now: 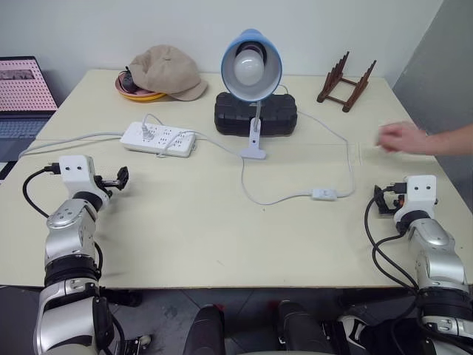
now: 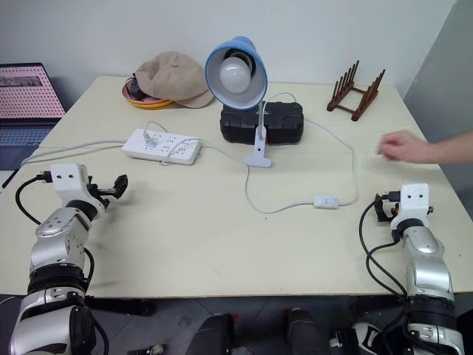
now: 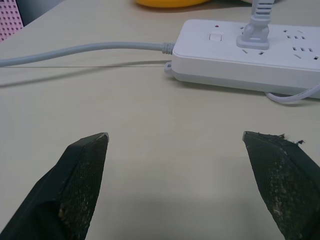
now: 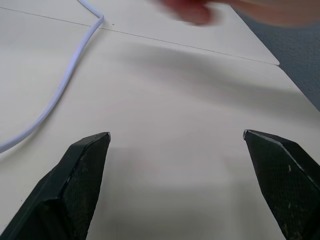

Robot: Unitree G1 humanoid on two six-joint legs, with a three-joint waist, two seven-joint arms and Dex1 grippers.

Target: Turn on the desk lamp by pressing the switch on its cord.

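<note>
Where the wall (image 1: 148,22) rises, the table (image 1: 185,237) ends.

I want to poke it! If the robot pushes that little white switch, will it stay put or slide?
The switch looks small and flat, so probably light and apt to slide. Its thin cord lies in loose curves, likely floppy, hardly anchoring it.

No readable text, label or number on anything here.

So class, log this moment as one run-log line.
phase: start | left gripper: open, empty | right gripper: open, empty | switch: untouched on table | desk lamp: off
</note>
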